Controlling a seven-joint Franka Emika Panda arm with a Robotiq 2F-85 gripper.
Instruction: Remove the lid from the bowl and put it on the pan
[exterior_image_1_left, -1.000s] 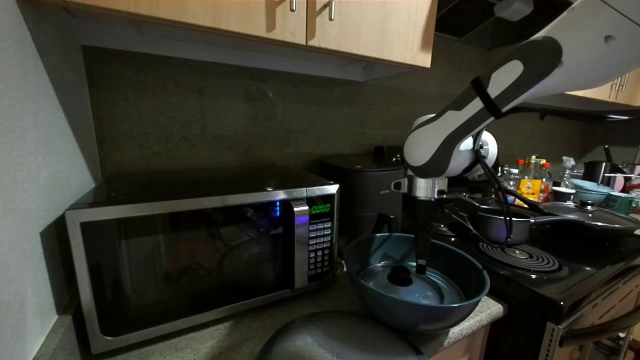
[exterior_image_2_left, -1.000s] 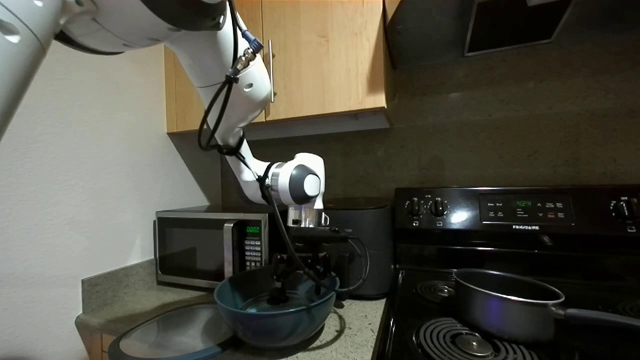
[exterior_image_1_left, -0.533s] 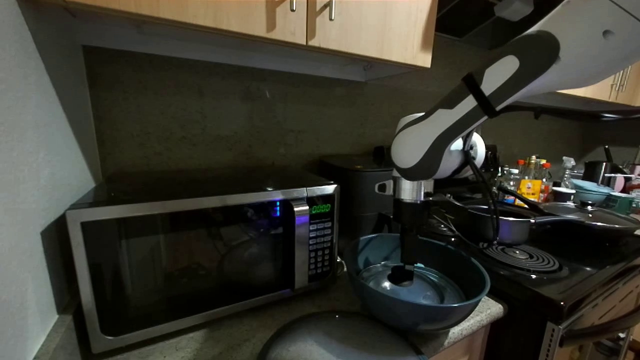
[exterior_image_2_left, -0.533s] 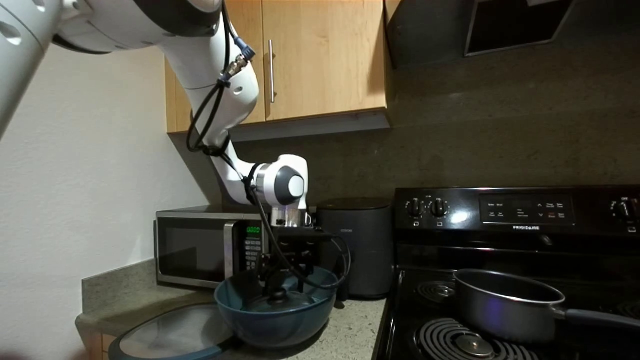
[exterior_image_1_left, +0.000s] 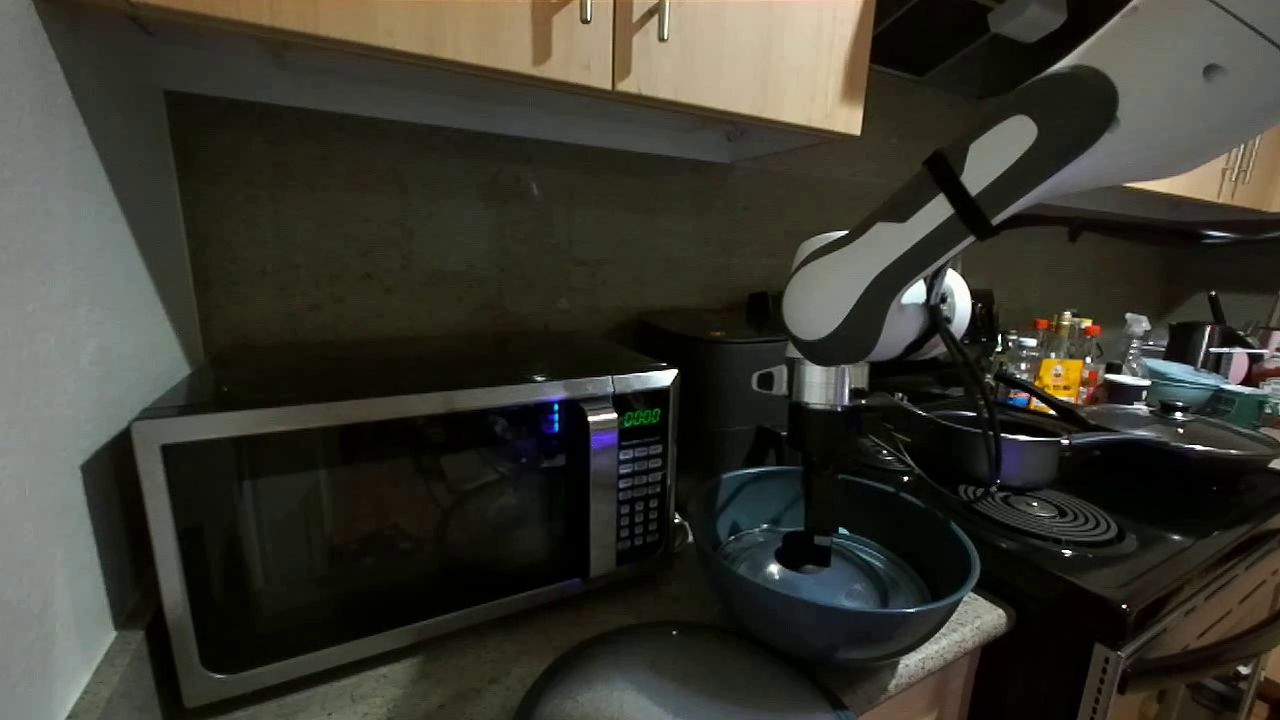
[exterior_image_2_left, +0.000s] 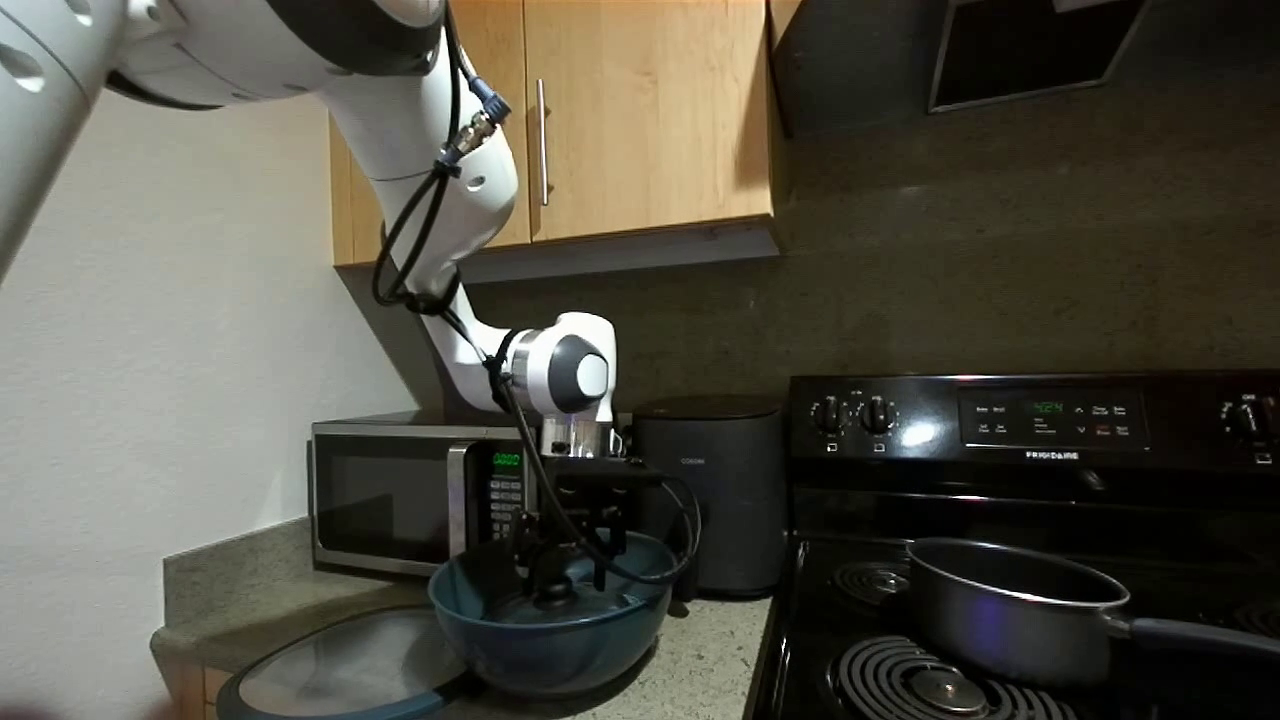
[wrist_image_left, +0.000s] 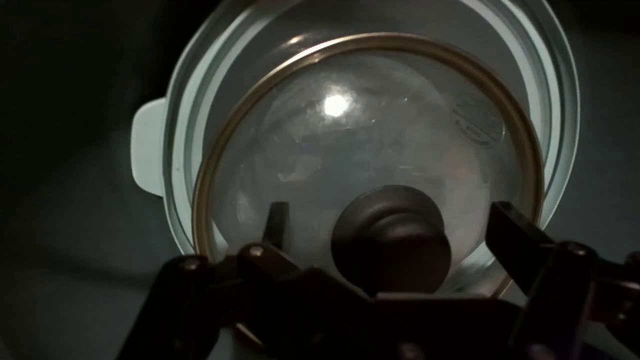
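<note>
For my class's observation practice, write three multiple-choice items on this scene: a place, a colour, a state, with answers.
1. Where is the lid below the gripper?
A) On the stove B) In the blue bowl C) In the cabinet
2. What colour are the digits on the microwave?
A) Green B) Red C) White
3. How do the gripper's fingers stand?
A) Crossed B) Together C) Apart

1B: both exterior views show it inside.
2A: both exterior views show them green.
3C: in the wrist view, gaps flank the knob.

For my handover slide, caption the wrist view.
Open claw straddles the dark knob, a gap on each side; below, the knob's clear lid overlaps a pale tabbed rim.
</note>
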